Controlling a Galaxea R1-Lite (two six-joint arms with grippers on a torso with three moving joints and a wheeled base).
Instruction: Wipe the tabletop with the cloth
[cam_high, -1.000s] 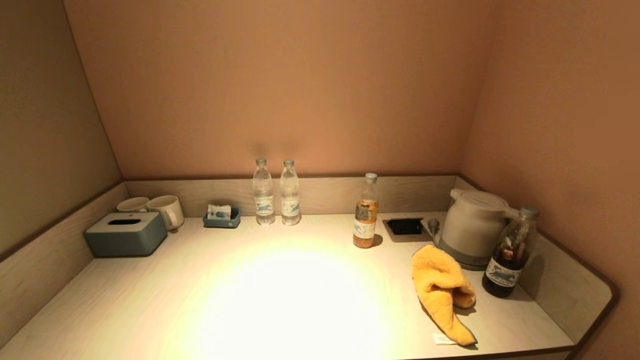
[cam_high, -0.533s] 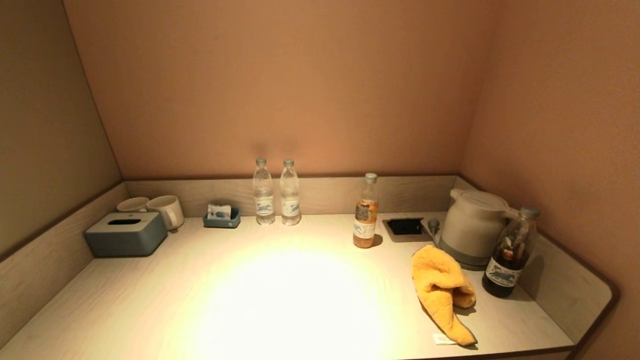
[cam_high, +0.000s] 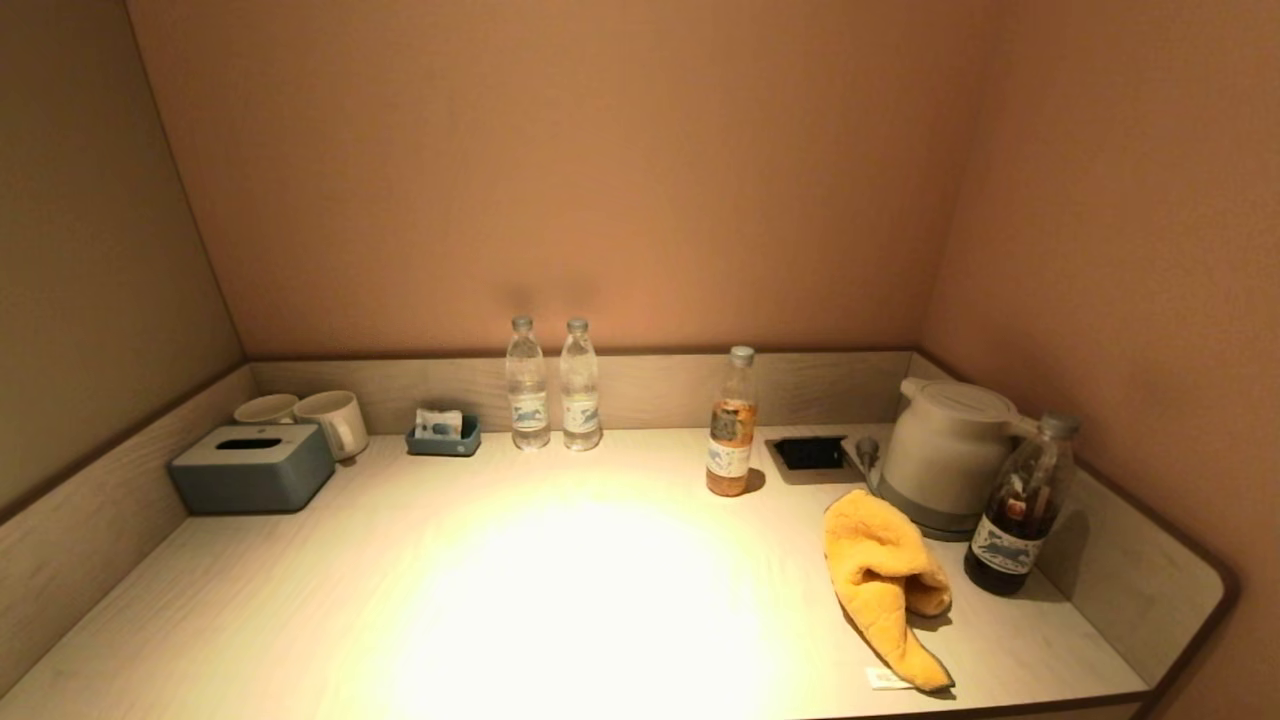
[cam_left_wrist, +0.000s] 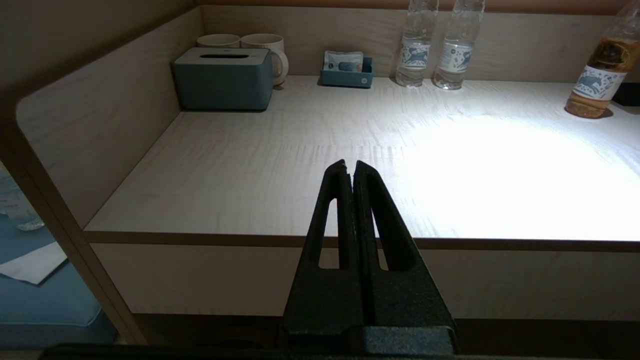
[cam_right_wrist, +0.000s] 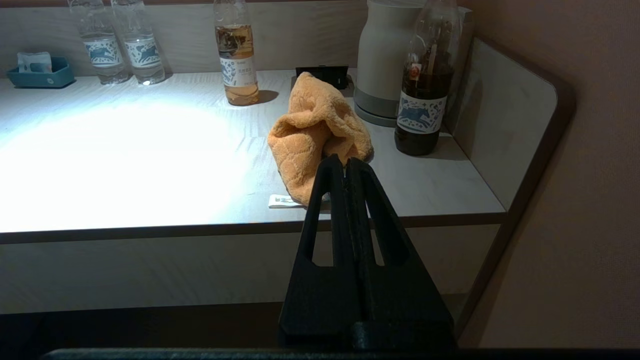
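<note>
The right gripper (cam_right_wrist: 346, 164) is waiting higher than the front edge of the table (cam_high: 300, 600) with its two fingers pressed together and holding nothing, and the left gripper (cam_left_wrist: 349, 167) is parked the same way on the other side. The orange cloth (cam_high: 885, 580) is lying bunched up near the front right corner, just beside the kettle (cam_high: 945, 455) and the dark bottle (cam_high: 1020, 505); it looks soft, light and floppy, so pinching the puffy top fold should be easiest. The table is looking smooth and flat, sitting in a nook with walls on three sides.

Plain pinkish walls (cam_high: 600, 180) close in a pale wood desk (cam_high: 300, 600) with a low raised rim (cam_high: 660, 385); a bright light pool lies mid-desk.
</note>
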